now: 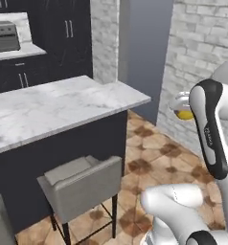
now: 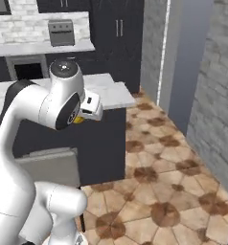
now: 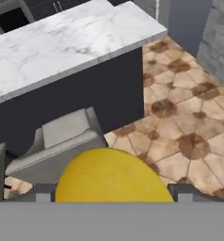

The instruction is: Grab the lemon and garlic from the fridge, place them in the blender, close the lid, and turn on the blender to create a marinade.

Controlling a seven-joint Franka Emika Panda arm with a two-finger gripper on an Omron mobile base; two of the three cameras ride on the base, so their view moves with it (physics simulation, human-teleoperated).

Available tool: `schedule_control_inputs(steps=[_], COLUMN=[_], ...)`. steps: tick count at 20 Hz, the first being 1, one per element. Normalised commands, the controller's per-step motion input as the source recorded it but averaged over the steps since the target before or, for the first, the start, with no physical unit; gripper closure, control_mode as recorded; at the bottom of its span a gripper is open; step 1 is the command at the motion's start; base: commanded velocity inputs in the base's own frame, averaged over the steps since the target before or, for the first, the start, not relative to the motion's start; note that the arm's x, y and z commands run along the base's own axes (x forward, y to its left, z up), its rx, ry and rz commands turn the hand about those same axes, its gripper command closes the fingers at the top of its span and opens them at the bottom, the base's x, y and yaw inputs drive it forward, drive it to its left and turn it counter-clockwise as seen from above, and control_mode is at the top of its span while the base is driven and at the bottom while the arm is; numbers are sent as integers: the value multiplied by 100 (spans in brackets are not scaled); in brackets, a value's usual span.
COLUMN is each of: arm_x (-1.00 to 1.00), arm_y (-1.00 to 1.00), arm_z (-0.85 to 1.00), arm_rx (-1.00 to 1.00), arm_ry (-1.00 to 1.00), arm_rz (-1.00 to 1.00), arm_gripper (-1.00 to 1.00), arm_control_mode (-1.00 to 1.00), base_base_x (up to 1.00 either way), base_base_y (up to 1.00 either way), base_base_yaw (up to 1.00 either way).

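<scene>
Left base view: lemon (image 1: 184,114) sits up in the air right behind the white arm's forearm, over the tiled floor (image 1: 154,158), right of the marble island counter (image 1: 63,107); grey stool (image 1: 82,184) below the counter edge. Right base view: a sliver of lemon (image 2: 78,119) peeks out under the gripper (image 2: 87,114) beside the elbow joint. Hand view: lemon (image 3: 113,178) fills the gap between the two fingertips (image 3: 42,193), jaws spread wide and clamped around it; stool (image 3: 62,141) and counter (image 3: 71,40) beyond.

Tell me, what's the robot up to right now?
Gripper closed on lemon, carried in the air. Marble counter and grey stool ahead and below. Floor to the side open.
</scene>
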Motion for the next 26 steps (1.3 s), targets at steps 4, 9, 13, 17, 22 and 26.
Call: schedule_control_inputs(steps=[4, 9, 13, 17, 22, 26], arm_x=[0, 0, 0, 0, 0, 0], arm_y=[0, 0, 0, 0, 0, 0], arm_z=[0, 0, 0, 0, 0, 0], arm_rx=[0, 0, 0, 0, 0, 0], arm_ry=[0, 0, 0, 0, 0, 0], arm_rz=[0, 0, 0, 0, 0, 0], arm_gripper=[100, 100, 100, 100, 100, 100], arm_control_mode=[100, 100, 100, 100, 100, 100], base_base_x=[59, -9, -2, 0, 0, 1], base_base_y=[3, 82, 100, 100, 100, 100], base_base_yaw=[73, 77, 66, 50, 41, 34])
